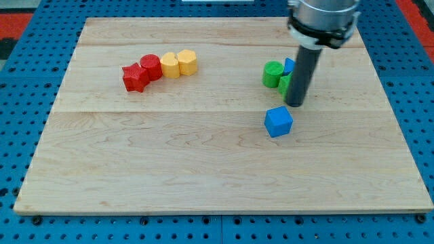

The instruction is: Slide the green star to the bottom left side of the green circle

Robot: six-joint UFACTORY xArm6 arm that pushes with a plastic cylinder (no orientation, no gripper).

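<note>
The green circle [272, 73] is a short green cylinder at the board's upper right. The green star [285, 84] sits just right of and below it, touching it, mostly hidden behind the rod. My tip [296, 104] rests on the board directly at the star's lower right side. A blue block [289, 66] peeks out behind the rod, above the star. A blue cube [279, 121] lies just below and left of my tip.
A row of blocks lies at the upper left: a red star [134, 78], a red cylinder [150, 67], a yellow block [169, 65] and a yellow hexagon [187, 62]. The wooden board [203, 169] sits on a blue pegboard.
</note>
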